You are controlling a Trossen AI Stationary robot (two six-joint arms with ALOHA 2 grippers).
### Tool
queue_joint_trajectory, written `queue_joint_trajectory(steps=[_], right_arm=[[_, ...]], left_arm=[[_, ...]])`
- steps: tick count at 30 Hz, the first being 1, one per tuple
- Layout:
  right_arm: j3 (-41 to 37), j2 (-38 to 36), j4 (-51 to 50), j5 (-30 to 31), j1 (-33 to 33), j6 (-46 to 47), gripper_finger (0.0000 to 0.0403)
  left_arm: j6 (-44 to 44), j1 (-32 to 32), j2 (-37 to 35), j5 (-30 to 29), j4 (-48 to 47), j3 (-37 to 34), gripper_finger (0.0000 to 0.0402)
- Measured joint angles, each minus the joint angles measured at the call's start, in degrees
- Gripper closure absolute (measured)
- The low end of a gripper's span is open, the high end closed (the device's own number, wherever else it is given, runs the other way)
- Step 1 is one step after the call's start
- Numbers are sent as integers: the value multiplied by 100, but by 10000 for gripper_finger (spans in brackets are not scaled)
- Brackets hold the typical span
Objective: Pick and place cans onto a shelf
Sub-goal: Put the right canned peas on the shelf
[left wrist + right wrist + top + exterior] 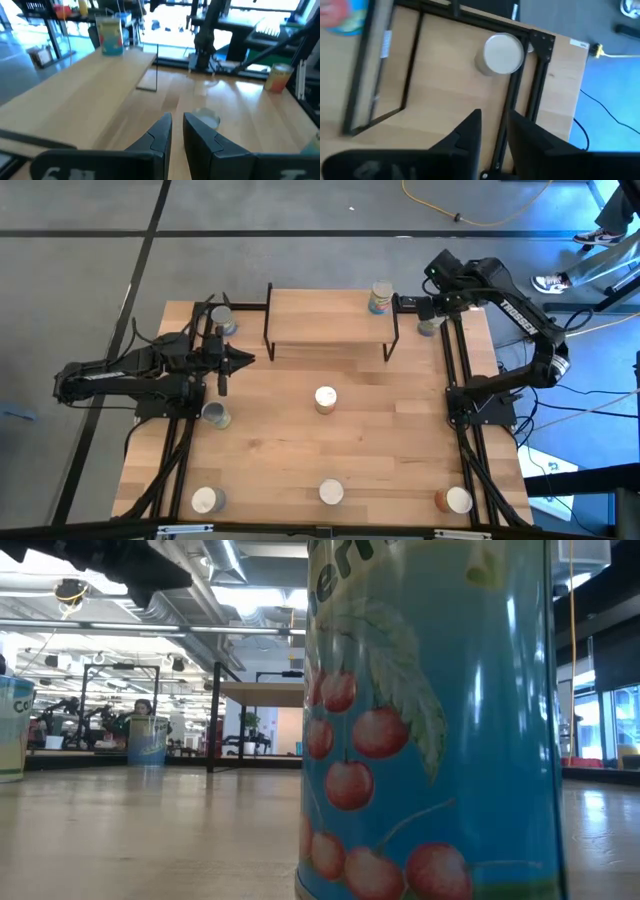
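The shelf (330, 318), a light-wood board on black legs, stands at the table's far middle. One can (380, 297) stands on its right end. Seven more cans stand on the table: far left (222, 321), left (214, 414), centre (326, 398), three along the near edge (205, 500) (331, 493) (457, 500), and one beside the shelf's right legs (428, 326). My left gripper (247, 360) hovers left of the shelf, slightly open and empty. My right gripper (408, 305) is at the shelf's right end, partly open and empty, above the can by the rail (504, 52).
Black rails (455, 380) run along both sides of the table. In the low view the near-middle can (430, 720), blue with cherries, stands close to the camera and blocks its right half. Bare wood lies between the shelf and the centre can.
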Motion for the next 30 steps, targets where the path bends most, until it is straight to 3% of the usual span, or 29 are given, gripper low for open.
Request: queue_joint_trajectory(steps=[9,23,30], right_arm=[[-1271,4,1669,-885,-600,-460,305],[-2210,286,2699,-826,-873,-306,305],[-2210,582,3117,-63,-871,-295,305]], left_arm=[[14,1,0,-4,167,0,360],[-127,1,0,-4,176,0,360],[-109,0,-1,-6,176,0,360]])
